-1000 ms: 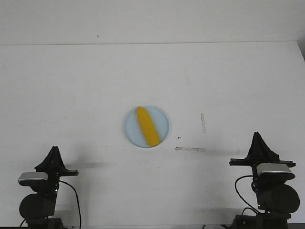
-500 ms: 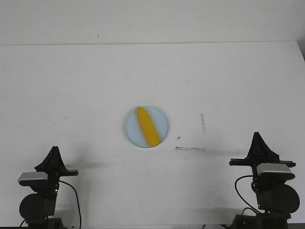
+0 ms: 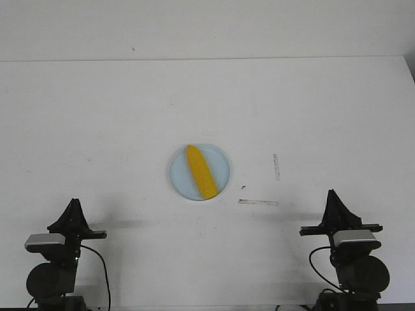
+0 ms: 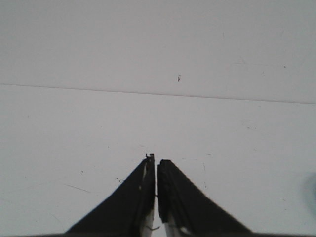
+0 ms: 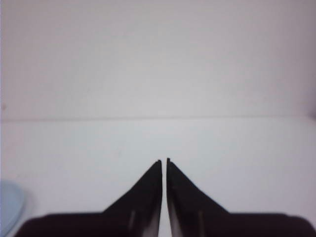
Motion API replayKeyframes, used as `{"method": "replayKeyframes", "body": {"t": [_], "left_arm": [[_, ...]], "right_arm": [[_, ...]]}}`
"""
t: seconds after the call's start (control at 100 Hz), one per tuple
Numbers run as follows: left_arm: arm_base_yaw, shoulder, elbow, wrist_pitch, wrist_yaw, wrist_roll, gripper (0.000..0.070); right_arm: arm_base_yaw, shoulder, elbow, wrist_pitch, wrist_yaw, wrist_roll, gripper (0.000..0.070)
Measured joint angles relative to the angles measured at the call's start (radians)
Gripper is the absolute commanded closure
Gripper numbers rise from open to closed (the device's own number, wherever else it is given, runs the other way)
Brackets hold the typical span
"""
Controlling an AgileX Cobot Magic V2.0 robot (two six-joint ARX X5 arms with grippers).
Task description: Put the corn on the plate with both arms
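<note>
The yellow corn [image 3: 200, 172] lies on the pale blue plate [image 3: 220, 164] in the middle of the white table, its pointed end toward the far side. My left gripper [image 3: 73, 203] is shut and empty at the near left, far from the plate; its closed fingers show in the left wrist view [image 4: 156, 161]. My right gripper [image 3: 333, 194] is shut and empty at the near right, its closed fingers showing in the right wrist view [image 5: 164, 161]. A sliver of the plate's rim [image 5: 11, 207] shows at the edge of the right wrist view.
Two thin strips of tape lie on the table right of the plate, one short upright strip [image 3: 276, 166] and one longer flat strip [image 3: 258, 203]. The table's far edge [image 3: 207, 59] meets a white wall.
My right arm has shifted left and toward the near edge, so it sits lower in the front view. The left arm, the corn and the plate have not moved.
</note>
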Motion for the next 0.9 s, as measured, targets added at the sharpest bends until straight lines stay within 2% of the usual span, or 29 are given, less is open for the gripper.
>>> {"method": "replayKeyframes", "body": {"t": [0.2, 0.45, 0.57, 0.9], "left_arm": [[0.0, 0.0, 0.0, 0.0, 0.0, 0.0, 0.0698], [0.0, 0.0, 0.0, 0.0, 0.0, 0.0, 0.0698], [0.0, 0.0, 0.0, 0.0, 0.0, 0.0, 0.0698], [0.0, 0.0, 0.0, 0.0, 0.0, 0.0, 0.0698]], "right_arm": [[0.034, -0.07, -0.064, 0.006, 0.043, -0.002, 0.0685], [0.034, -0.087, -0.127, 0.011, 0.024, -0.002, 0.0686], [0.034, -0.087, -0.15, 0.082, 0.019, -0.002, 0.0686], [0.034, -0.087, -0.16, 0.068, 0.02, -0.003, 0.0685]]}}
